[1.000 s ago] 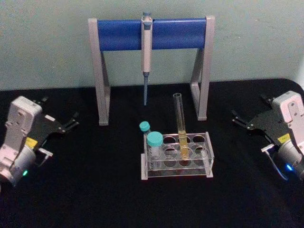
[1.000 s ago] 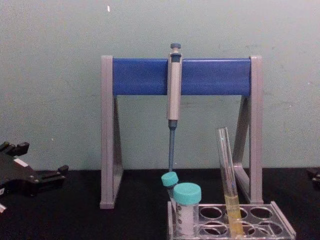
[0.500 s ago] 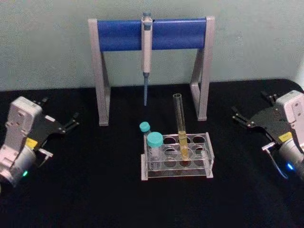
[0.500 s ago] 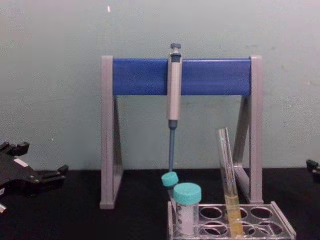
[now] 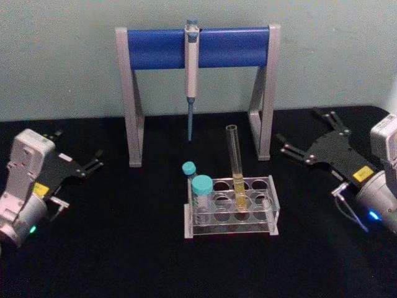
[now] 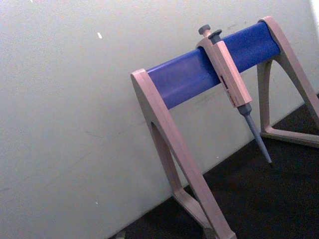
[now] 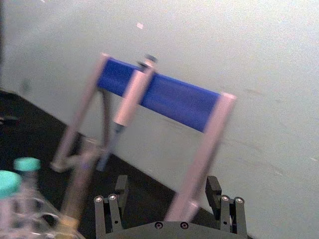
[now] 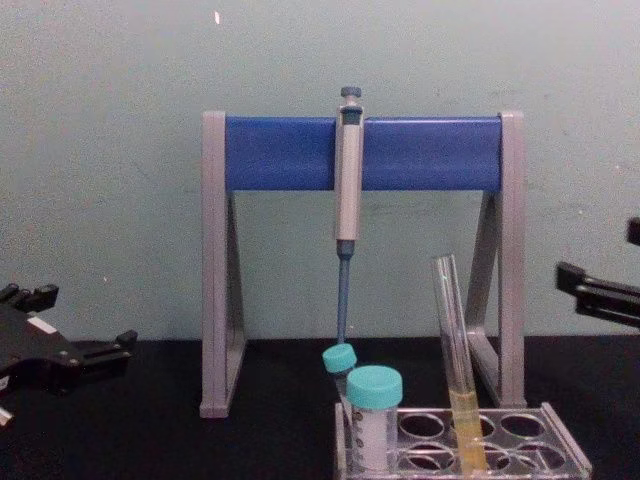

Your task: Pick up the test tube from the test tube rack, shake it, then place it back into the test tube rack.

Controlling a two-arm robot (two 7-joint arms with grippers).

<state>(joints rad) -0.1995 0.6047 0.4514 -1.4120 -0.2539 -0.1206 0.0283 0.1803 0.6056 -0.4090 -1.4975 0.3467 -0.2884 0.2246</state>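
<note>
The test tube (image 5: 235, 162) is a long clear glass tube with yellow liquid in its lower part. It stands upright in the back row of the test tube rack (image 5: 230, 228), a low clear plastic rack at the table's middle. From the chest, the test tube (image 8: 456, 352) leans slightly in the test tube rack (image 8: 565, 452). My right gripper (image 5: 301, 129) hovers open to the right of the rack, apart from the tube, fingers pointing left. In the right wrist view its fingers (image 7: 107, 209) stand wide apart, with the blurred tube (image 7: 79, 185) ahead. My left gripper (image 5: 78, 149) rests open at the far left.
Two teal-capped tubes (image 5: 201, 185) stand in the rack's left end. Behind the rack is a grey-and-blue pipette stand (image 5: 197, 47) with a pipette (image 5: 191, 74) hanging from its bar. The table is black, with bare room on both sides of the rack.
My right gripper has moved left toward the rack and stand, and now reaches into the chest view's right edge. The left arm, tube and rack are unchanged.
</note>
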